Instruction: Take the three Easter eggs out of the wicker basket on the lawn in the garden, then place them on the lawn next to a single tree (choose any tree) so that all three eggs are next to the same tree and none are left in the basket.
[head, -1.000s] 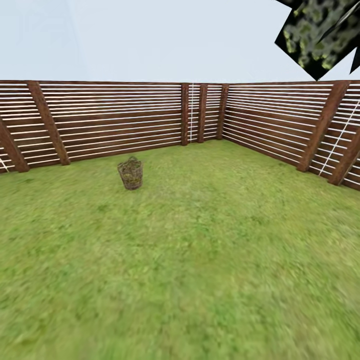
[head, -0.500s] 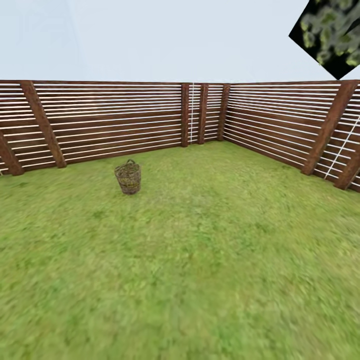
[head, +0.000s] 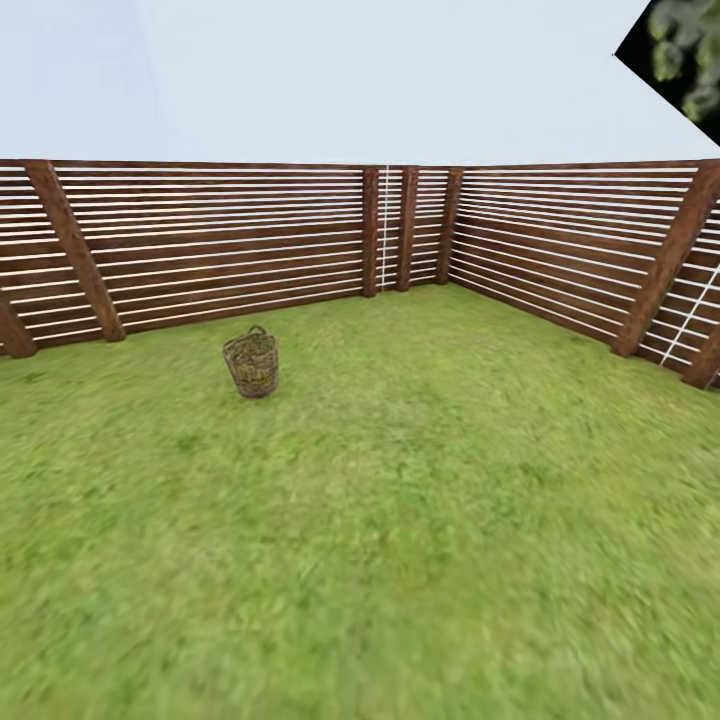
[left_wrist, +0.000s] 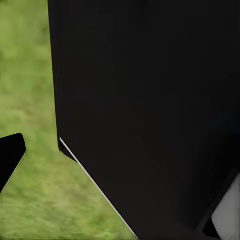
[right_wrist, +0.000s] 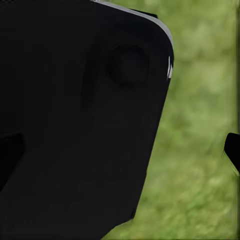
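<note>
One wicker basket (head: 251, 364) stands upright on the lawn (head: 420, 520), left of centre in the head view and short of the brown slatted fence (head: 220, 240) behind it. It is small, brown, woven and tapered toward its base, with a loop handle at the rim; yellowish flecks show inside, too blurred to identify. Dark tree foliage (head: 685, 45) cuts into the upper right corner. Both wrist views show black robot parts over blurred grass; whether either arm's jaws are released or clenched cannot be told.
</note>
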